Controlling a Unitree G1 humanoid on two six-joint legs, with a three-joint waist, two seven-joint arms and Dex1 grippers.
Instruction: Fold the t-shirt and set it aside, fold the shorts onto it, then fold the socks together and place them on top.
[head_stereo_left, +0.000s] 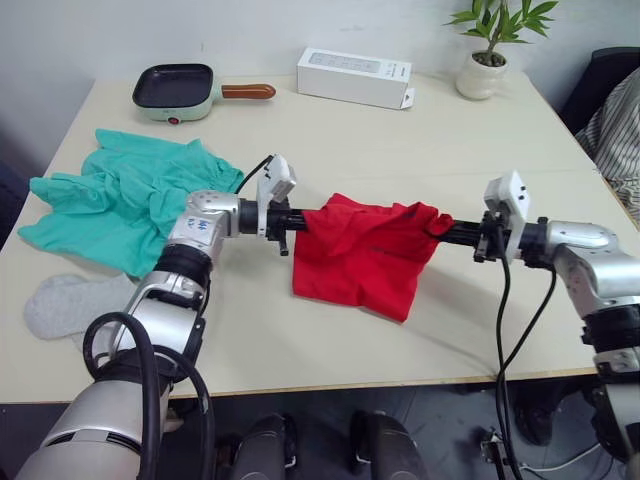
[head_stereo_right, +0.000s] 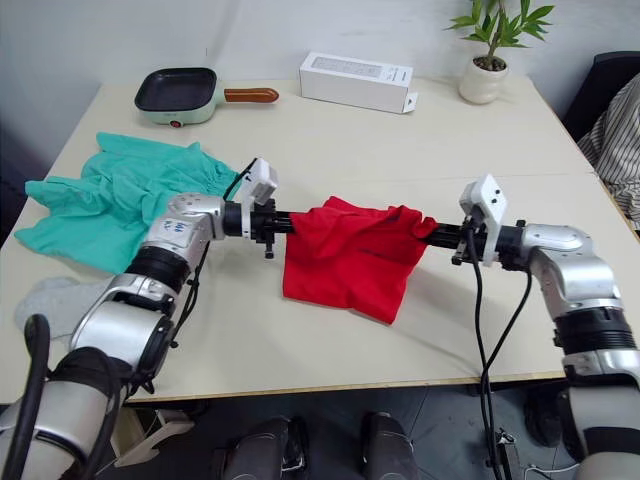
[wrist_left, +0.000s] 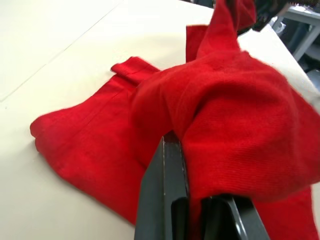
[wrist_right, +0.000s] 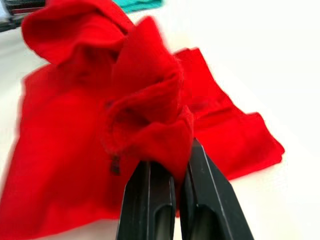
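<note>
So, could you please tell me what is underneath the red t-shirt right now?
Under the t-shirt is the bare table; its lower part lies there while both grippers, left and right, hold its top edge up. Anything beneath the draped cloth is covered.

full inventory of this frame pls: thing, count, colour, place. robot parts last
t-shirt: 1, bright red, mid-table, top edge lifted between both grippers, lower part resting on the table
shorts: 1, teal, crumpled, table's left side
socks: light grey, count unclear, near left edge in front of the shorts
pan: 1, mint green body, dark inside, brown handle, far left of table
box: 1, white, long, far centre
potted plant: 1, green leaves in a white pot, far right corner
table: 1, pale beige top
striped fabric: beside the table at the right edge
left gripper: shut on the t-shirt's left end
right gripper: shut on the t-shirt's right end
</note>
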